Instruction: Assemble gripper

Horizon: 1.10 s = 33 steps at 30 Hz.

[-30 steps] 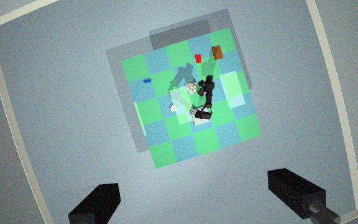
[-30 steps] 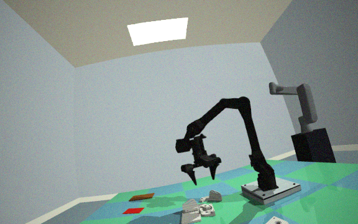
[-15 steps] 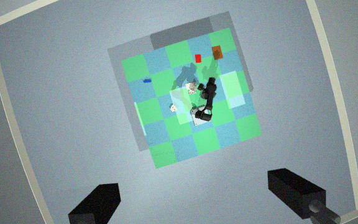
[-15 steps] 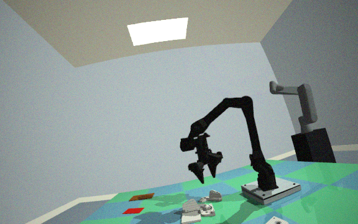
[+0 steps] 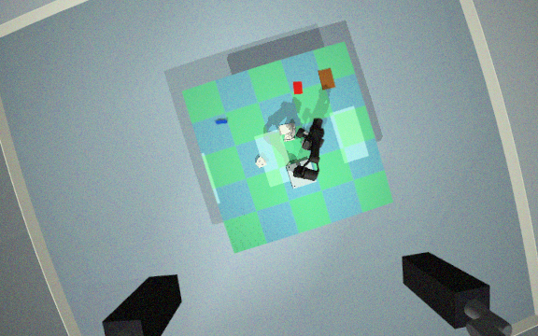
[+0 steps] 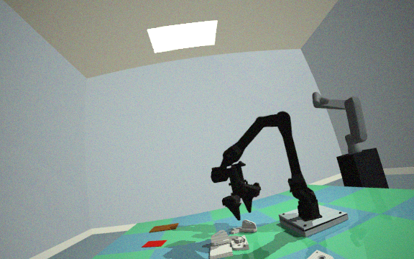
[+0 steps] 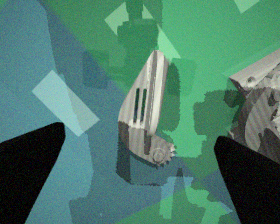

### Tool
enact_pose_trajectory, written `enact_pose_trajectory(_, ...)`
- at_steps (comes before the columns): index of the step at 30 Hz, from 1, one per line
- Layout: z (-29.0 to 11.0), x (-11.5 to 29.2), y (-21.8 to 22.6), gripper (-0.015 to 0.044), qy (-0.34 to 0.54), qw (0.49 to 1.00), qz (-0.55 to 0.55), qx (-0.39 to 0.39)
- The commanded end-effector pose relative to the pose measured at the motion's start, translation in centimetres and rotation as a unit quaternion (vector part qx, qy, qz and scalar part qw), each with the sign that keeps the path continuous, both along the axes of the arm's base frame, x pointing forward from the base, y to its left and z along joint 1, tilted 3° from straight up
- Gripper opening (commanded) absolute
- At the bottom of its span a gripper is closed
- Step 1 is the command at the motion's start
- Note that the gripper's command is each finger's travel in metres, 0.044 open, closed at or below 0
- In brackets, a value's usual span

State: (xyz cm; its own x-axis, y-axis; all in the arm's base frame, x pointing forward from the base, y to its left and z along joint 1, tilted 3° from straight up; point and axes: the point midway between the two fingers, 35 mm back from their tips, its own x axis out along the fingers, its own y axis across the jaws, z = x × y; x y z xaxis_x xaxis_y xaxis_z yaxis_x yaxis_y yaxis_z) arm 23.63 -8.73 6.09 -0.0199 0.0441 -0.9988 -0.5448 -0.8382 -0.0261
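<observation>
My gripper (image 6: pixel 244 215) (image 7: pixel 142 136) is open and empty, above the loose jaw. The loose grey-white jaw (image 6: pixel 249 226) (image 7: pixel 140 107) lies on the table between the fingertips as the wrist view sees it, its toothed end toward the bottom of that view; the fingers do not touch it. The gripper base (image 5: pixel 287 131) (image 6: pixel 240 244) lies beside it, cut off at the right edge of the wrist view. The other jaw (image 6: pixel 221 238) is at the base; whether its pin hole is fully seated cannot be told. The small pale housing plate (image 5: pixel 261 161) (image 6: pixel 320 256) lies apart from them.
The arm stands on a white mounting plate (image 5: pixel 293 181) (image 6: pixel 305 232) near the parts. A red patch (image 5: pixel 298 88) (image 6: pixel 154 244) and a brown one (image 5: pixel 326 78) (image 6: pixel 164 228) lie beyond the base. A small blue object (image 5: pixel 221 121) lies at the far left of the top view.
</observation>
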Motion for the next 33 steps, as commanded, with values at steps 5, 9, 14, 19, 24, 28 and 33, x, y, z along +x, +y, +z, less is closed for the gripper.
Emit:
enact_pose_trajectory(5,-0.9,-0.1,0.0,0.0440,-0.001,1.000,0.003,-0.003)
enact_pose_trajectory(9,-1.5,0.0,0.0,0.0440,-0.001,1.000,0.003,-0.003)
enact_pose_trajectory(14,-2.3,0.0,0.0,0.0440,-0.001,1.000,0.003,-0.003)
enact_pose_trajectory(19,-3.2,0.0,0.0,0.0440,-0.001,1.000,0.003,-0.003)
enact_pose_trajectory(24,-4.0,0.0,0.1,0.0440,-0.001,1.000,0.003,-0.003)
enact_pose_trajectory(28,-4.6,-0.1,0.1,0.0440,-0.001,1.000,0.003,-0.003)
enact_pose_trajectory(33,-5.4,-0.2,0.1,0.0440,-0.001,1.000,0.003,-0.003)
